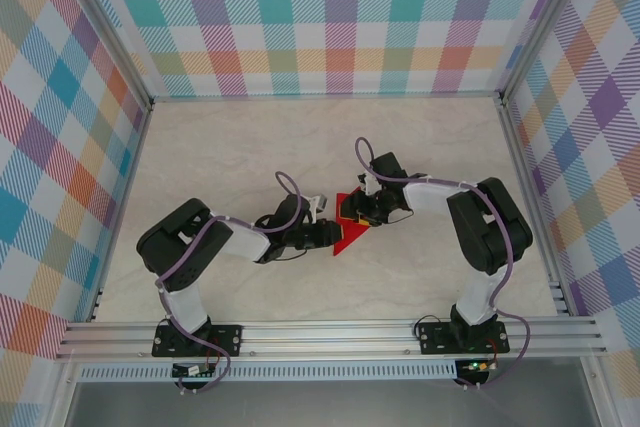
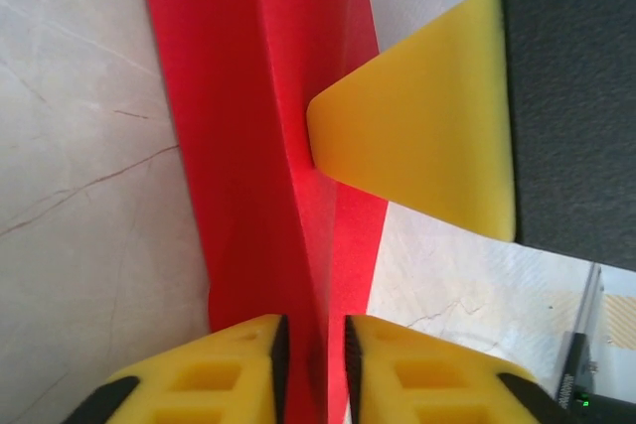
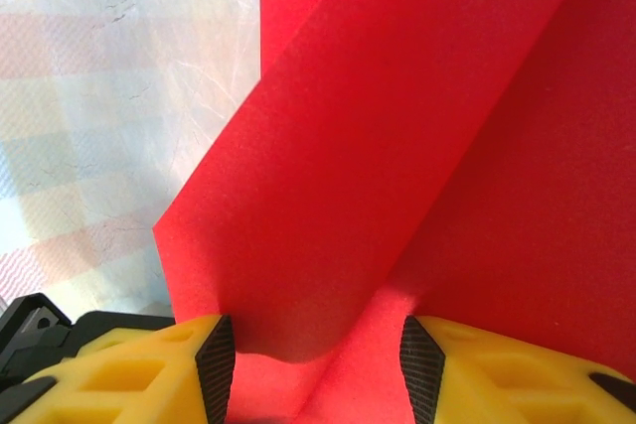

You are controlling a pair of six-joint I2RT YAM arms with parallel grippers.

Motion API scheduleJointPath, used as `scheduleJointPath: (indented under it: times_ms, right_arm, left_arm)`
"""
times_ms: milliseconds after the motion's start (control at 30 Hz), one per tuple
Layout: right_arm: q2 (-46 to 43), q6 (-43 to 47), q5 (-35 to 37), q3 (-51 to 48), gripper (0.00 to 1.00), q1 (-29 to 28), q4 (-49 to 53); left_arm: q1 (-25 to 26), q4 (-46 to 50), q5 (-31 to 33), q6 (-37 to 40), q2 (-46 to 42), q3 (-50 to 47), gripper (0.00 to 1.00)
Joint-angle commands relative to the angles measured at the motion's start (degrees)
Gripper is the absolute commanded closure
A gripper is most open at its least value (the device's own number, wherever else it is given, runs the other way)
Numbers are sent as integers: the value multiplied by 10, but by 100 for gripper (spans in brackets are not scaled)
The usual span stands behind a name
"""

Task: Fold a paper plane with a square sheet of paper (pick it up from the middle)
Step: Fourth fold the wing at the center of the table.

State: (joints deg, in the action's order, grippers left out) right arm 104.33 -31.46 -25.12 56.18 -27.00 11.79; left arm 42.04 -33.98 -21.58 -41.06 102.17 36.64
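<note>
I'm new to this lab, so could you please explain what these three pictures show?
Two robot arms are folding a sheet of red paper on a table. The overhead picture shows both, the left gripper and right gripper meeting at the paper. The other two pictures come from cameras on each wrist. The left gripper's yellow fingers stand close either side of a raised fold; whether they pinch it is unclear. The right gripper is open, the paper lying between its fingers.
</note>
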Motion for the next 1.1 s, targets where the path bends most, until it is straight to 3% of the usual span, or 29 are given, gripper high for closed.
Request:
scheduleJointPath:
  times_ms: [0,267,400,733,1067]
  right_arm:
    - [24,-3,51,5,49,3,35]
    - [27,-5,63,5,48,2,42]
    - [32,-7,68,9,48,1,49]
    - [35,-15,82,9,51,-1,58]
    - [39,-3,90,12,53,-3,77]
  left_arm:
    - [-14,71,6,4,-33,0,68]
    - [-20,174,19,12,-117,7,57]
    - [-20,173,1,9,-121,27,56]
    - [-20,127,-52,-3,-52,73,71]
    - [-20,152,-41,7,-8,91,77]
